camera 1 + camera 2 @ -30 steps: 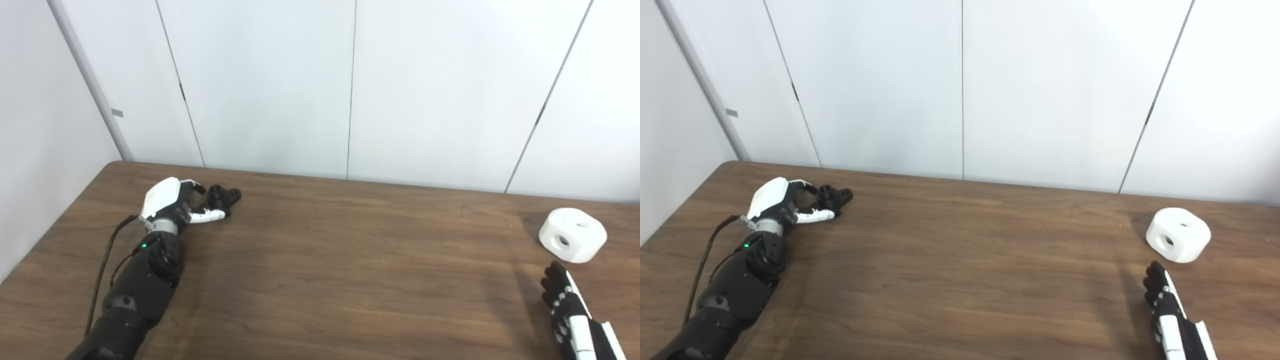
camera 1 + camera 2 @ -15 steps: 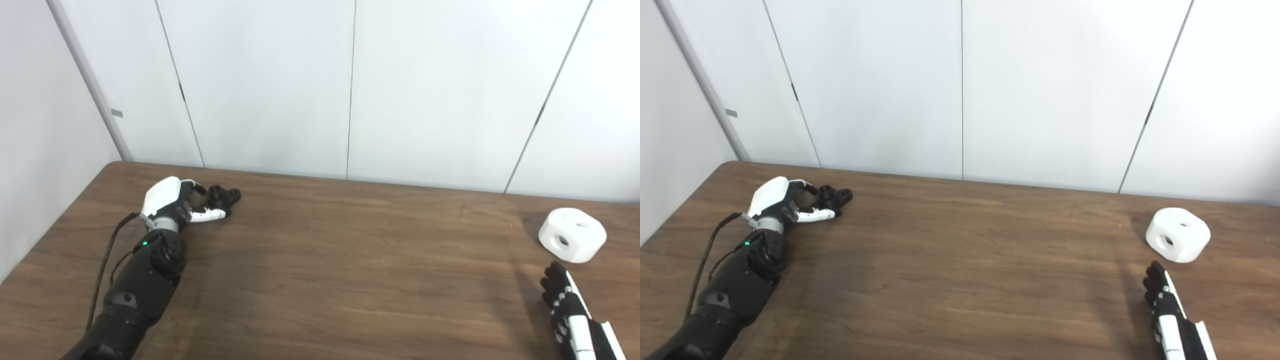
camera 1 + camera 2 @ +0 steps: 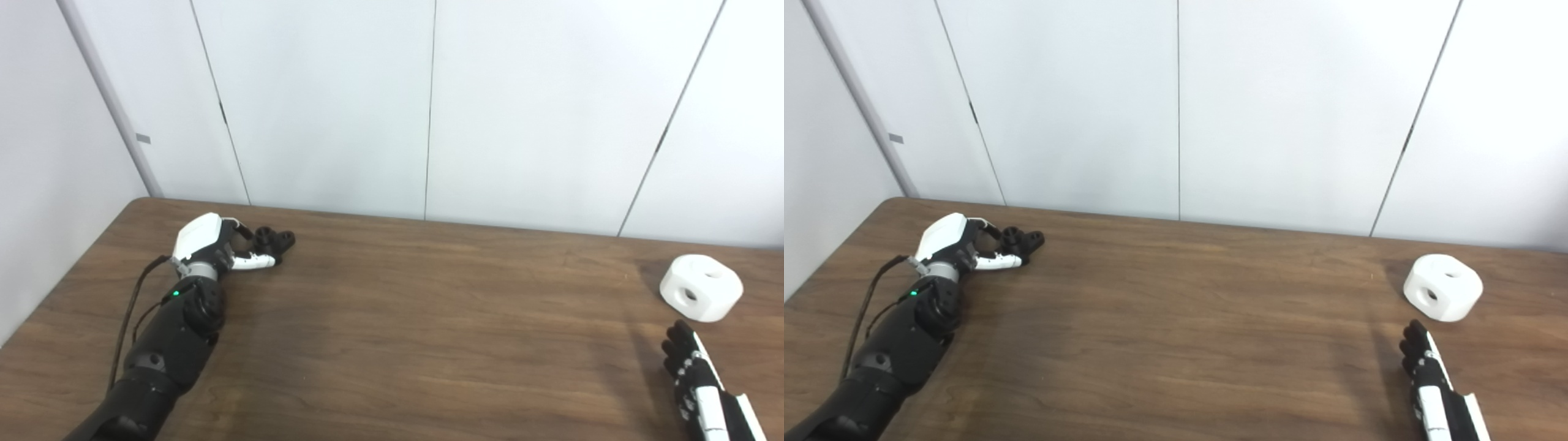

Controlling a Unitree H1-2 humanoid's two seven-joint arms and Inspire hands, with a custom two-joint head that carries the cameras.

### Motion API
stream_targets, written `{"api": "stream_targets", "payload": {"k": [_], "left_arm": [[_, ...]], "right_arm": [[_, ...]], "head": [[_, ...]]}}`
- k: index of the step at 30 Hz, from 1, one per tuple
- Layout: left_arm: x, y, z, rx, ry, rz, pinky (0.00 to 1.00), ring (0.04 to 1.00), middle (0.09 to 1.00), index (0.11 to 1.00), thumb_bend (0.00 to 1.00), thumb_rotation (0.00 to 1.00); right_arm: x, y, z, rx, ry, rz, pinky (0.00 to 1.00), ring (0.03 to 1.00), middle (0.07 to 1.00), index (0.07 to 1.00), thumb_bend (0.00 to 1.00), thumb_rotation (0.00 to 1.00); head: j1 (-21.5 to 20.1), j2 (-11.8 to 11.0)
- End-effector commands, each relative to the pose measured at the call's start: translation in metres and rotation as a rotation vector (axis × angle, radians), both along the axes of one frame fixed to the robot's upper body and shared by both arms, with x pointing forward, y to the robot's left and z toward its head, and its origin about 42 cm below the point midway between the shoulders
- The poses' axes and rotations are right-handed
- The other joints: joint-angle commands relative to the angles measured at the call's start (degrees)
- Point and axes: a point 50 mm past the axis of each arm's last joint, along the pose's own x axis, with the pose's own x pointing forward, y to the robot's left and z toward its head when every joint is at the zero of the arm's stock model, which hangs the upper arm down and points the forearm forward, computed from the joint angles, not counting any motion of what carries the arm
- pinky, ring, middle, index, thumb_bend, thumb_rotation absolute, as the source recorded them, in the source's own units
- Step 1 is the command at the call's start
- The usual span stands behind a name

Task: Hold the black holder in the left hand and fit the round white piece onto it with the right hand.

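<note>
The black holder (image 3: 275, 239) lies on the table at the far left. My left hand (image 3: 208, 245) is right beside it, with a curled finger above and the white thumb (image 3: 254, 263) below its near end. The fingers are apart and I see no firm hold. The same hand (image 3: 952, 243) and the holder (image 3: 1024, 238) also show in the right eye view. The round white piece (image 3: 701, 287), with holes in its top and side, sits at the far right. My right hand (image 3: 695, 380) lies just in front of it with straight fingers, open and empty.
The brown wooden table (image 3: 416, 318) ends at white wall panels along its far edge. A black cable (image 3: 130, 312) runs along my left forearm. Bare tabletop lies between the holder and the white piece.
My left wrist and forearm have shifted slightly to the left and away. The holder, the white piece and my right hand have not moved.
</note>
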Motion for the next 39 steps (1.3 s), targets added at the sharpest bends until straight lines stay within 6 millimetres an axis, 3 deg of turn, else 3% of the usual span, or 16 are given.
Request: {"api": "stream_targets", "payload": {"k": [1, 4, 5, 6, 8, 28, 39], "left_arm": [[0.008, 0.006, 0.020, 0.025, -0.054, 0.001, 1.00, 0.941, 0.849, 0.606, 0.85, 0.25], [0.009, 0.005, 0.017, 0.013, -0.058, 0.000, 1.00, 0.942, 0.839, 0.554, 0.84, 0.22], [0.010, 0.004, 0.016, 0.008, -0.061, 0.000, 1.00, 0.944, 0.838, 0.522, 0.68, 0.15], [0.010, 0.004, 0.016, 0.002, -0.068, -0.003, 1.00, 0.941, 0.835, 0.505, 0.61, 0.11], [0.010, 0.003, 0.015, -0.005, -0.079, -0.006, 1.00, 0.930, 0.823, 0.489, 0.54, 0.08], [0.006, -0.005, 0.008, -0.011, -0.075, -0.074, 0.97, 0.897, 0.792, 0.485, 0.52, 0.05], [-0.014, -0.032, 0.009, 0.045, -0.082, -0.217, 0.98, 0.889, 0.782, 0.484, 0.52, 0.05]], "right_arm": [[-0.024, 0.016, -0.039, 0.072, 0.136, -0.026, 1.00, 0.979, 0.980, 0.974, 0.59, 0.97], [-0.024, 0.018, -0.039, 0.071, 0.135, -0.026, 1.00, 0.972, 0.976, 0.975, 0.58, 0.97], [-0.024, 0.018, -0.038, 0.070, 0.134, -0.025, 1.00, 0.972, 0.978, 0.977, 0.58, 0.97], [-0.024, 0.018, -0.038, 0.072, 0.131, -0.024, 1.00, 0.973, 0.979, 0.979, 0.58, 0.97], [-0.024, 0.019, -0.038, 0.075, 0.129, -0.022, 1.00, 0.974, 0.980, 0.981, 0.57, 0.97], [-0.023, 0.023, -0.038, 0.066, 0.119, -0.025, 1.00, 0.969, 0.972, 0.978, 0.55, 0.97], [-0.023, 0.024, -0.039, 0.063, 0.120, -0.028, 1.00, 0.959, 0.963, 0.973, 0.59, 0.95]], "head": [[-0.06, 0.02], [-0.24, 0.07], [-0.29, 0.05], [-0.37, 0.05], [-0.53, 0.05], [-1.54, 0.21], [-2.76, 0.69]]}}
